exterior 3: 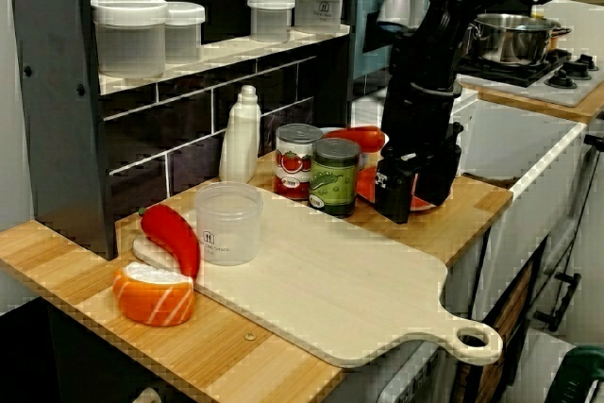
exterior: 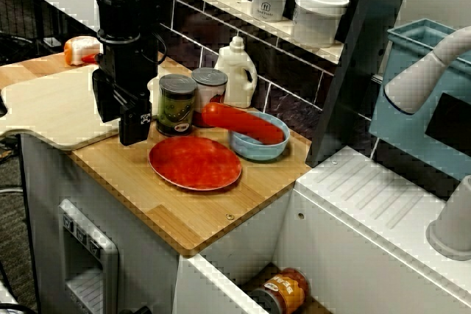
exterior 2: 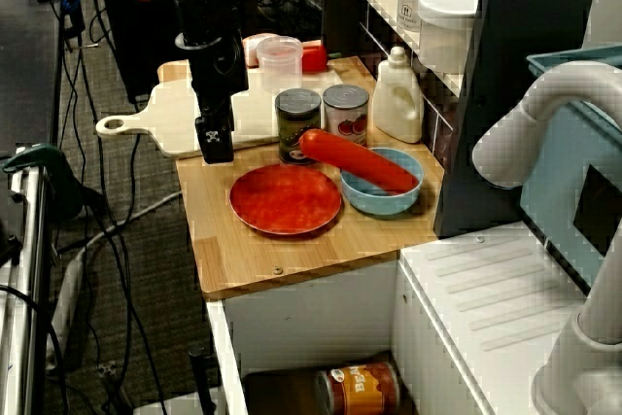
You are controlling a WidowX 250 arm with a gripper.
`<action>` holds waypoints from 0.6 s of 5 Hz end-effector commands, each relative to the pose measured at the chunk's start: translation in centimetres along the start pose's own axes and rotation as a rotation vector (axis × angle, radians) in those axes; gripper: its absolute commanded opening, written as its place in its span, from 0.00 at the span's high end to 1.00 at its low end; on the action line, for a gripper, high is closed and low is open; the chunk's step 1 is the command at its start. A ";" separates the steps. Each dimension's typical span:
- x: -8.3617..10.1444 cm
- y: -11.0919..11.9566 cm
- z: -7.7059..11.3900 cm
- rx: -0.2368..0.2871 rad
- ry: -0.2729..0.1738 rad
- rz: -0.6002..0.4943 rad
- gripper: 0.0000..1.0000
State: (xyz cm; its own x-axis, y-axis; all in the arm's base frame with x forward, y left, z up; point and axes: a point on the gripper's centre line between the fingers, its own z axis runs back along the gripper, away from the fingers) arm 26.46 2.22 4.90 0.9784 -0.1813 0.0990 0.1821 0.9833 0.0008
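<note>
In the close view from the sink side, the black claw (exterior: pixel 122 119) hangs just over the table (exterior: pixel 188 218), at the seam where the pale cutting board (exterior: pixel 51 108) ends. The green-labelled can (exterior: pixel 176 104) stands right beside it and the red plate (exterior: pixel 195 162) lies in front and to the side. The claw's two fingers look parted with nothing between them, though the dark housing makes this hard to be sure of. The view from the board's end shows the gap a little better. That view hides most of the plate behind the claw, but it most clearly shows the near end of the board: a clear plastic cup (exterior 3: pixel 226 224), a long red piece (exterior 3: pixel 173 233) leaning by it, and an orange-and-white block (exterior 3: pixel 154 292). The higher view from the side shows the layout best. The tomato can (exterior 2: pixel 346 112) touches the green one, a white bottle (exterior 2: pixel 397 99) stands against the tiled wall, and a blue bowl (exterior 2: pixel 384 199) sits just beside the plate with a red sausage (exterior 2: pixel 355 160) propped across its rim. Below the table edge, another can (exterior 2: pixel 358 388) lies on its side in an open drawer. The two cans stand between the claw and the bottle.
</note>
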 end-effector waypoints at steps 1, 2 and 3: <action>0.8 0.0 1.3 0.019 -0.047 0.034 0.00; 0.8 -0.7 1.6 0.048 -0.057 0.014 0.00; 0.8 -1.1 1.5 0.065 -0.048 0.014 0.00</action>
State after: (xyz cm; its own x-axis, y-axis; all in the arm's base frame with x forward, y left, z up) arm 26.69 0.88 5.22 0.9812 -0.1652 0.0999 0.1606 0.9856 0.0530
